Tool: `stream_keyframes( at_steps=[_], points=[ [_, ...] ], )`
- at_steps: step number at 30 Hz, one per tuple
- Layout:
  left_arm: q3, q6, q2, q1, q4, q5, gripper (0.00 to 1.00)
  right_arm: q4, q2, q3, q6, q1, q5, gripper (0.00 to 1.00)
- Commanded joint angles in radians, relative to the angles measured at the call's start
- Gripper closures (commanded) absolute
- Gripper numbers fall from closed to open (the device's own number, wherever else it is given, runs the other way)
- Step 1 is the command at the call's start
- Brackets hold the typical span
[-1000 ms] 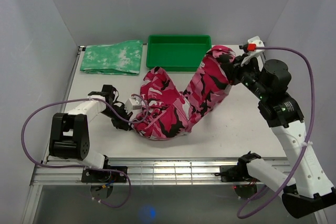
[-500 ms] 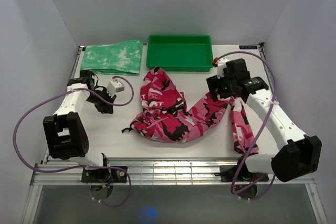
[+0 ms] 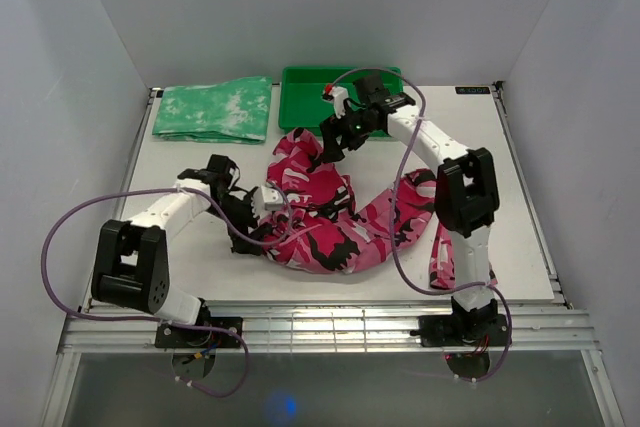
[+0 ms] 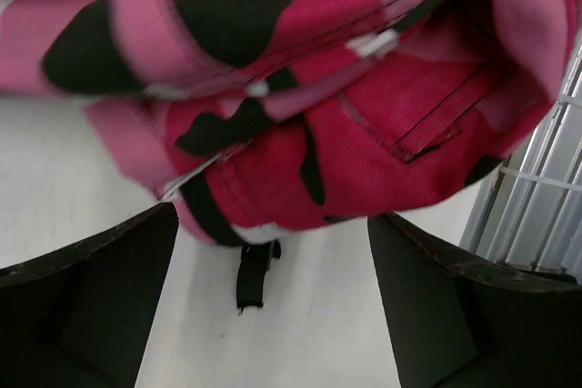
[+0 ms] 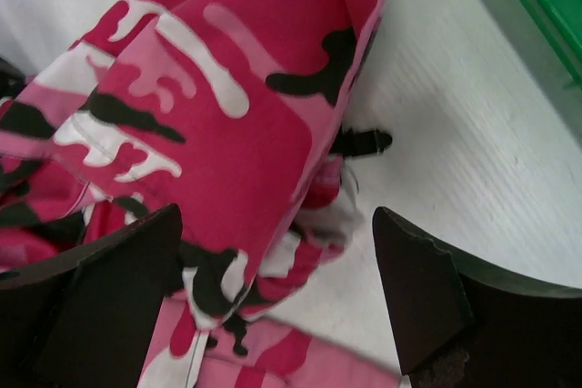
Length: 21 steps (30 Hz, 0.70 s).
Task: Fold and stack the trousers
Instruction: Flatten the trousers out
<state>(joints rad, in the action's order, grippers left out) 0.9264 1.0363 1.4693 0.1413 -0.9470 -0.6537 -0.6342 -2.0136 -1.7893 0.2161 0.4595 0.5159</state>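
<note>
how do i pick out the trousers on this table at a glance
Start at the white table. In front of the green tray, a crumpled heap sprawls across the middle: the trousers. Unlike the folded green cloth, they are pink, white and black camouflage.

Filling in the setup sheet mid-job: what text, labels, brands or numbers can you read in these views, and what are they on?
Nothing legible.
One dark label at the far edge of the table, right end: too small to read.
No lettering visible on the trousers, green tray or folded cloth.
</note>
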Motion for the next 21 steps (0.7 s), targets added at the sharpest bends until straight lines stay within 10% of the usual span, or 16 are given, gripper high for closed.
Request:
stream_keyframes(
  at_steps=[1, 5, 7, 9, 12, 14, 21],
  points=[
    [-0.087, -0.045, -0.049, 0.153, 0.207, 0.006, 0.04, -0.045, -0.176, -0.246, 0.012, 0.050, -0.043, 0.10],
    [-0.106, -0.033, 0.008, 0.242, 0.267, 0.020, 0.04, -0.036, -0.240, -0.229, 0.026, 0.082, -0.041, 0.02],
    [-0.107, -0.030, 0.032, 0.267, 0.275, 0.031, 0.16, -0.033, -0.238, -0.225, 0.029, 0.090, -0.019, 0.28],
    [-0.084, -0.039, 0.065, 0.270, 0.260, 0.051, 0.57, -0.032, -0.217, -0.226, 0.040, 0.087, -0.025, 0.50],
    [-0.083, -0.067, 0.043, 0.262, 0.234, 0.082, 0.84, -0.039, -0.166, -0.197, 0.049, 0.067, -0.065, 0.90],
    [-0.089, -0.100, 0.017, 0.244, 0.212, 0.081, 1.00, -0.041, -0.107, -0.173, 0.046, 0.033, -0.077, 0.92],
    [-0.032, -0.167, -0.113, 0.029, 0.108, 0.055, 1.00, -0.056, 0.130, -0.003, 0.019, -0.186, -0.048, 0.92]
  ],
)
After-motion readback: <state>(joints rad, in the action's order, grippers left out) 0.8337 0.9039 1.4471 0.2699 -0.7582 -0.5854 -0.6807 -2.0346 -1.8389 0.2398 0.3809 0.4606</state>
